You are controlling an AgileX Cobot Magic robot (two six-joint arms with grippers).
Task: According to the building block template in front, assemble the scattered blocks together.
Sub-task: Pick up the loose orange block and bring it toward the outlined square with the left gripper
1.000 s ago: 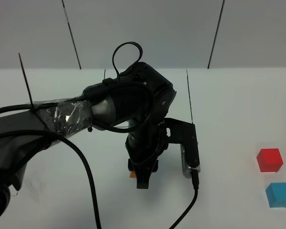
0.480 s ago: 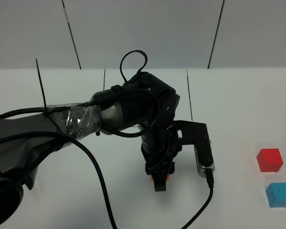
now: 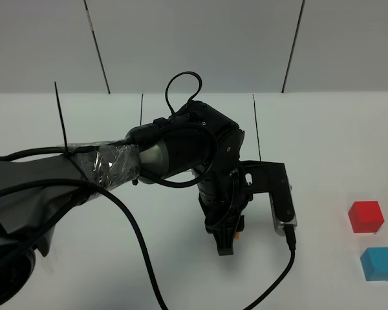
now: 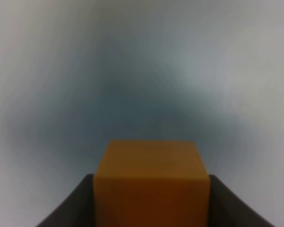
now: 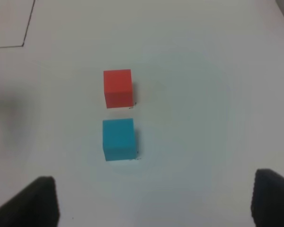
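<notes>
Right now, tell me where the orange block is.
The orange block is gripped in the left pincer, low in the middle of the exterior high view, well left of the red block and blue block.

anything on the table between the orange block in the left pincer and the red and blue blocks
Nothing visible does. The orange block is clamped in the left pincer, and only white table lies between it and the red block and blue block. The arm's own wrist camera hangs on that side.
</notes>
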